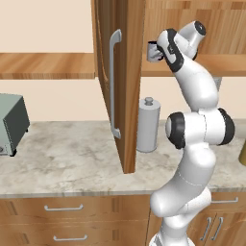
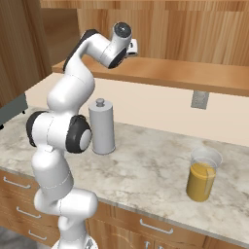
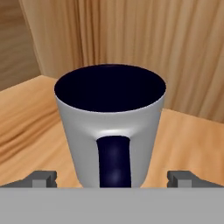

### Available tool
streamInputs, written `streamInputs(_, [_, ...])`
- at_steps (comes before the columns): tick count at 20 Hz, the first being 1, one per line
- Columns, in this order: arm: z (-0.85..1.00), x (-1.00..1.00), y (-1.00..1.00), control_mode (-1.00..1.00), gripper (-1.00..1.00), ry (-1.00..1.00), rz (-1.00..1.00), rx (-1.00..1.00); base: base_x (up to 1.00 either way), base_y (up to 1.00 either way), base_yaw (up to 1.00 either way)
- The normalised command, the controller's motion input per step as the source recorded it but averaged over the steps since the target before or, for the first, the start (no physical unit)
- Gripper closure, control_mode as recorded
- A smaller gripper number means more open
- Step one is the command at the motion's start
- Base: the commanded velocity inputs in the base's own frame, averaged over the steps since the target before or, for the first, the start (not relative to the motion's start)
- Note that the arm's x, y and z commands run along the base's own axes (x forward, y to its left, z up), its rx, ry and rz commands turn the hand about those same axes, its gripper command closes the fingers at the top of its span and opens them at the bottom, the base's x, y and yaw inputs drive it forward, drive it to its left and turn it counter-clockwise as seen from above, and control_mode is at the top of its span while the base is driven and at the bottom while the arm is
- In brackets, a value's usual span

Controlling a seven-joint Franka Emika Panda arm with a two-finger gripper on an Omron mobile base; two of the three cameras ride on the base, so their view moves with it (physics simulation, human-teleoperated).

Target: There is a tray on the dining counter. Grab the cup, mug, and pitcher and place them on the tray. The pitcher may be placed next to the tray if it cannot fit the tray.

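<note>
Mug (image 3: 109,131): grey body, navy-black inside + handle. Pitcher (image 2: 202,177): clear glass, orange-yellow liquid. Cylinder (image 2: 101,127) w/ knob: plain grey. Bench (image 2: 146,170): beige marbled top. Shelf (image 3: 183,140) & cabinet door (image 1: 126,72): wood grain, orange-brown.

Wooden wall cabinets (image 2: 194,34) above marbled counter (image 1: 67,153).

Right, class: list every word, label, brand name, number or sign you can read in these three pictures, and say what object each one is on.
None: no readable text in any view.
The mug is plain grey with a dark inside and handle.
The grey metal canister and the pitcher carry no label.
The wall outlet plate is blank.
The toaster oven shows no legible marking.
</note>
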Motion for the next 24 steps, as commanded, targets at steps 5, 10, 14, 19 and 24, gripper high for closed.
streamInputs(5, [-0.07,0.24,0.00,-1.00,1.00,0.04,0.04,0.00,0.00,0.00,0.00])
streamInputs(10, [-0.01,0.06,0.00,-1.00,1.00,0.01,0.02,0.00,0.00,0.00,0.00])
streamInputs(14, [-0.08,-0.04,0.00,-1.00,1.00,0.00,0.00,0.00,0.00,0.00,0.00])
streamInputs(19, [0.00,-0.26,-0.04,-1.00,1.00,-0.05,0.00,0.02,0.00,0.00,0.00])
streamInputs(24, [0.00,-0.42,-0.16,-1.00,1.00,-0.07,0.00,0.01,0.00,0.00,0.00])
